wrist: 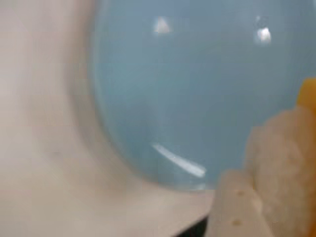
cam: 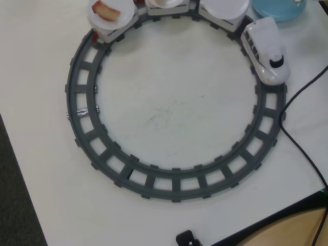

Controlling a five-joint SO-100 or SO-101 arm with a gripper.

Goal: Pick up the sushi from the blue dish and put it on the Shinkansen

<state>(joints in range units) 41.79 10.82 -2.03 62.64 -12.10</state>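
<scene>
Here the sushi point(wrist: 289, 168) sat at the wrist view's right edge beside the gripper's finger point(wrist: 237, 207), over the blue dish point(wrist: 187, 98) near the table's far right corner; the jaws' state was unclear.

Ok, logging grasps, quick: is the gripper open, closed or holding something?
Gripper: cannot tell; the blurred wrist view shows sushi right by it, near the dish.

Overhead view chops the blue dish point(cam: 279, 7) off at the top edge, about 1 o'clock, so only its lower arc shows. The train cars' plates point(cam: 110, 15) at 11–12 o'clock get clipped too. Wrist view is all blur: the sushi point(wrist: 284, 168) is a fuzzy lump cut off at 4 o'clock.
</scene>
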